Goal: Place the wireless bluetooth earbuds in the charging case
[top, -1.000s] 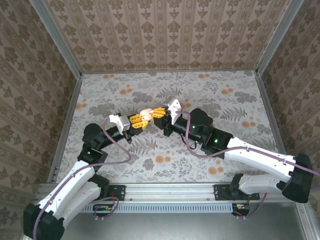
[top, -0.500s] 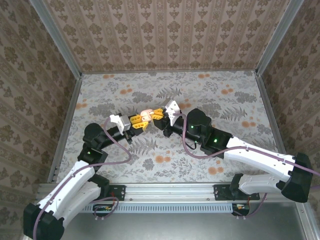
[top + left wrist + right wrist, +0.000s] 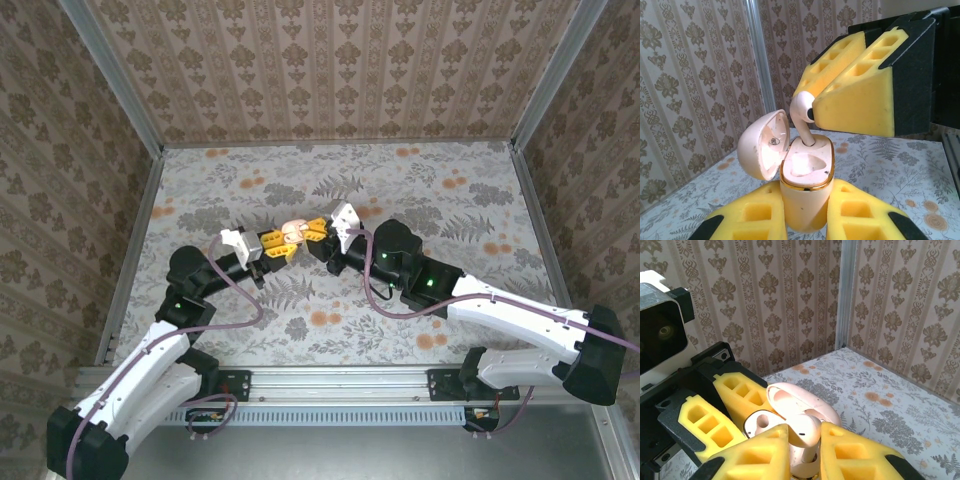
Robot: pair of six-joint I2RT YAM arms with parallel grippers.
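Left wrist view: left gripper [image 3: 805, 212] pinches the charging case [image 3: 806, 192] low on its body. The case stands upright, with the lid [image 3: 762, 150] flipped open to the left. Right gripper [image 3: 805, 429] is pressed onto an earbud [image 3: 801, 111], stem down. The stem end is at the case's open top and the earbud head is above the rim, not seated. Top external view: both grippers meet mid-table with the case between them, over the floral table [image 3: 460, 200].
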